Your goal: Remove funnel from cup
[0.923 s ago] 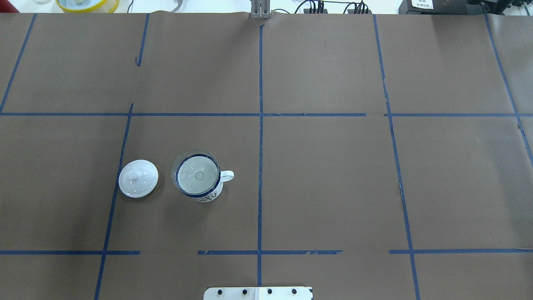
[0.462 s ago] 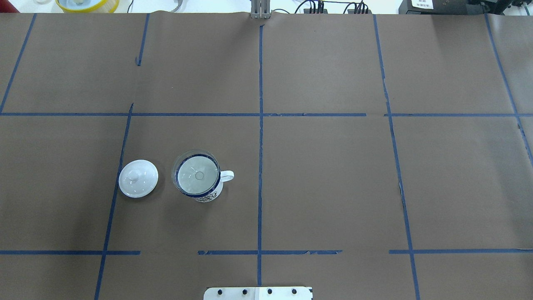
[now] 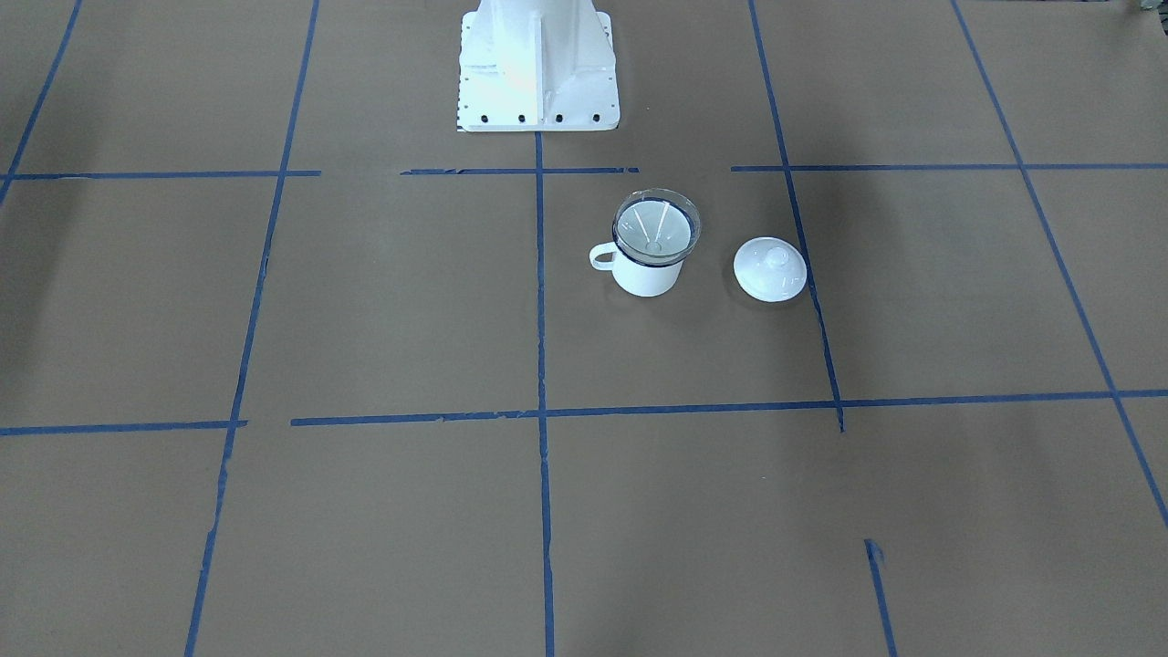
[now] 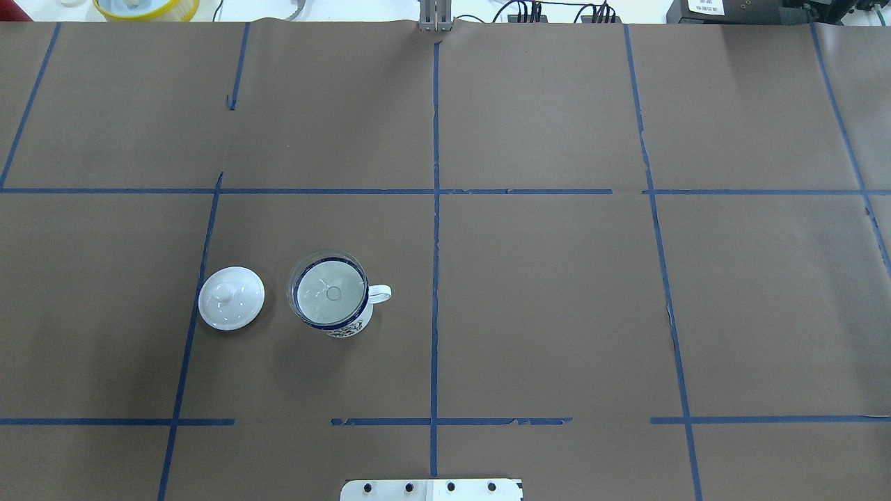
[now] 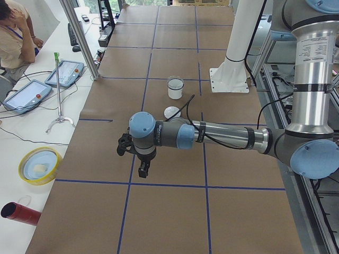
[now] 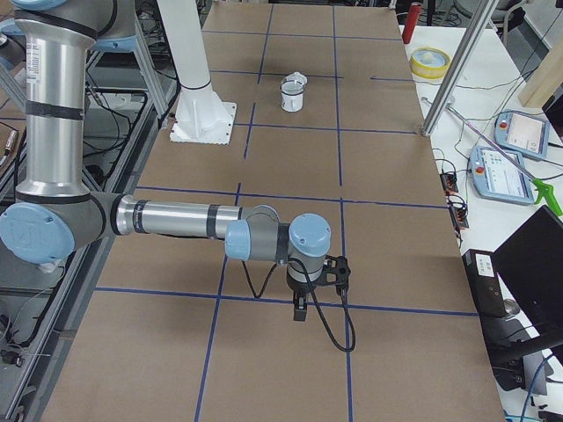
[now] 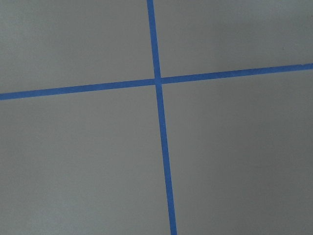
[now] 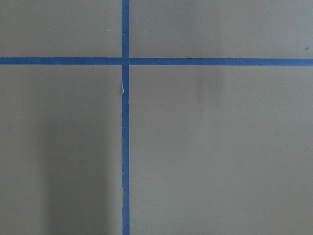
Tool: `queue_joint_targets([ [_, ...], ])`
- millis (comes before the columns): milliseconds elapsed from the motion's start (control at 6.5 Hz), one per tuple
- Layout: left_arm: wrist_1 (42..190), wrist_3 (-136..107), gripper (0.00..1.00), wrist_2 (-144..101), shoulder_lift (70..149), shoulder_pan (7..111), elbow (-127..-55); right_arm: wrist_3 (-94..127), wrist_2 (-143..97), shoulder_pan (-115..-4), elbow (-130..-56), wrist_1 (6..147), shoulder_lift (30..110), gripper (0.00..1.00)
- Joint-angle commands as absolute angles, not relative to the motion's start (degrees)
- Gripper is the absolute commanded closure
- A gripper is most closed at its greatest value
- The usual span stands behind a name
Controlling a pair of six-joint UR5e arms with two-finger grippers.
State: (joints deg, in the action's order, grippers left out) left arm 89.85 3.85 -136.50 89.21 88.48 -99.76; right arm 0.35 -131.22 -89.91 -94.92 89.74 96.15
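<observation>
Clear, see-through item: funnel [image 4: 327,289], seated upright in the mouth of the cup [image 4: 350,325], wide rim above the cup's dark blue rim, spout down inside.

White item: cup, upright on the table [image 4: 557,313], loop handle turned toward the right gripper's end.

White item: domed lid [image 4: 231,298] with knob, on the table just beside the cup and not touching it, on the side nearer the left gripper.

Left gripper [image 5: 142,170]: hangs over brown paper near a crossing of blue tape lines [image 7: 157,81], pointing down, touching nothing. Lid, then cup with funnel, lie beyond it, well apart. Jaws apart or together: cannot tell.

Right gripper [image 6: 301,309]: hangs over a tape crossing at the opposite end, pointing down, well apart from the cup. Jaws: cannot tell.
</observation>
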Motion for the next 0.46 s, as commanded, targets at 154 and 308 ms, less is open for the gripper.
queue_joint_targets([
  [154,96.8,3.5,0.0,-134.6,105.0,88.2,-96.9,0.4,-131.2,-89.9,-94.9,89.7,96.2,0.0],
  [308,103.3,1.8,0.0,-135.3,105.4,88.1,-96.3,0.4,-131.2,-89.9,-94.9,89.7,96.2,0.0],
])
